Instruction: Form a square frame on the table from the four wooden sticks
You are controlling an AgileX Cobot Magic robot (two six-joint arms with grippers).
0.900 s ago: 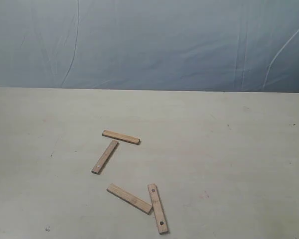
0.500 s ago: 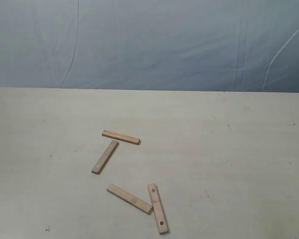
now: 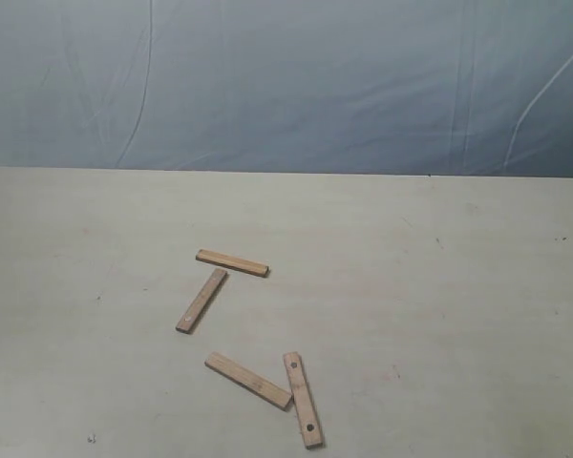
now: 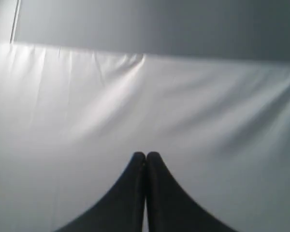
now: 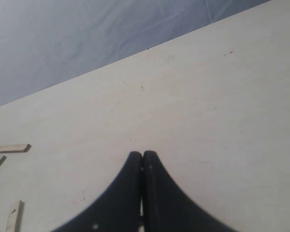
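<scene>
Four wooden sticks lie loose on the table (image 3: pixel 439 315), forming no square frame. One stick (image 3: pixel 232 262) lies nearly level at the back. A second stick (image 3: pixel 201 300) slants below it. A third stick (image 3: pixel 248 380) lies diagonally near the front, its end touching the fourth stick (image 3: pixel 303 399), which has dark holes. Neither gripper appears in the exterior view. My left gripper (image 4: pixel 145 154) is shut and empty, facing pale cloth. My right gripper (image 5: pixel 142 154) is shut and empty above the table, with stick ends (image 5: pixel 10 148) far off at the frame's edge.
A blue-grey cloth backdrop (image 3: pixel 286 81) hangs behind the table's far edge. The table's right half (image 3: pixel 477 286) holds only faint specks and scuffs.
</scene>
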